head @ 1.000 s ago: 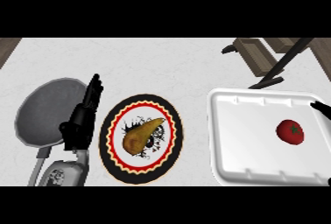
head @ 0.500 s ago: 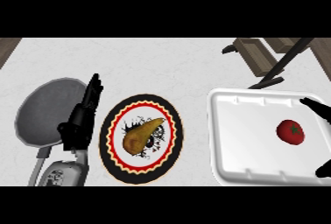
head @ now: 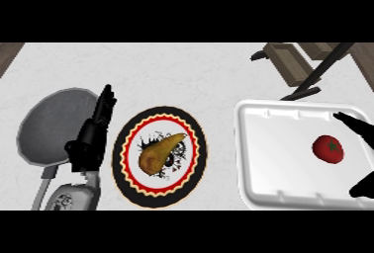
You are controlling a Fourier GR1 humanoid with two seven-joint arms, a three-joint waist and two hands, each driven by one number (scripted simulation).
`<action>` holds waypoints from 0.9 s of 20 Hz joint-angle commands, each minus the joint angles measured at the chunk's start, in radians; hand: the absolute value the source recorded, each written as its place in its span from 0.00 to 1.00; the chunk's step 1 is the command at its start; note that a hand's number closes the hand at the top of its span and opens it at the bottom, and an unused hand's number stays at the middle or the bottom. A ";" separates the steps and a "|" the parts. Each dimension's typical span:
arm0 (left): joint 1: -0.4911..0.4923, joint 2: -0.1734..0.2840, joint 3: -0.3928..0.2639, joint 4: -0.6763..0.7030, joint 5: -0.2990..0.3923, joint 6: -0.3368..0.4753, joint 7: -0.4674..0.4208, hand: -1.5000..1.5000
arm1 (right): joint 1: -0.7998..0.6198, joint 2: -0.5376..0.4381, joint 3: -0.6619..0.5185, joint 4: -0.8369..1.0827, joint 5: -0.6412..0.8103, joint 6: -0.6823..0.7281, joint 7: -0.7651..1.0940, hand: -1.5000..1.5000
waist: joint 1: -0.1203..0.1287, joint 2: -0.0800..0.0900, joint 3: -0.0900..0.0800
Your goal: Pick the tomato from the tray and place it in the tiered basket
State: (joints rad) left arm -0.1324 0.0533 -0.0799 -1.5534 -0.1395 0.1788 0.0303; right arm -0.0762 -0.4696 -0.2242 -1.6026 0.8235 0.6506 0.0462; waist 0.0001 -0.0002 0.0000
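The pale tabletop (head: 182, 74) carries a white tray (head: 292, 163), a patterned plate (head: 128, 170) with a yellowish pear-like fruit (head: 159, 153), and a grey pan (head: 51, 128). The wooden tiered basket (head: 292, 62) stands beyond the tray. The red tomato (head: 329, 148) lies in the tray's right half. The right hand (head: 358, 126) flanks it, spread and holding nothing; closing off-centre could roll the round tomato aside against the tray wall. The left hand (head: 95, 133) rests straight-fingered between pan and plate.
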 commanded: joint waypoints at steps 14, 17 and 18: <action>-0.011 0.012 0.047 -0.012 0.006 -0.053 0.010 0.50 | -0.003 0.077 -0.011 0.072 0.029 -0.090 -0.034 0.00 | -0.001 0.000 0.000; -0.032 -0.021 0.011 0.001 -0.030 -0.022 0.035 0.50 | -0.043 0.153 0.038 0.208 0.092 -0.254 -0.052 1.00 | 0.002 0.001 0.000; -0.048 -0.014 0.029 -0.011 -0.032 -0.013 0.060 0.50 | -0.028 0.119 0.007 0.146 0.071 -0.236 -0.064 1.00 | 0.000 0.000 0.000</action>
State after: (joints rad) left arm -0.1569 0.0376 -0.0601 -1.5564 -0.1627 0.1600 0.0561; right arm -0.1037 -0.3694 -0.2130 -1.4669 0.8805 0.4874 -0.0037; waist 0.0007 0.0001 0.0002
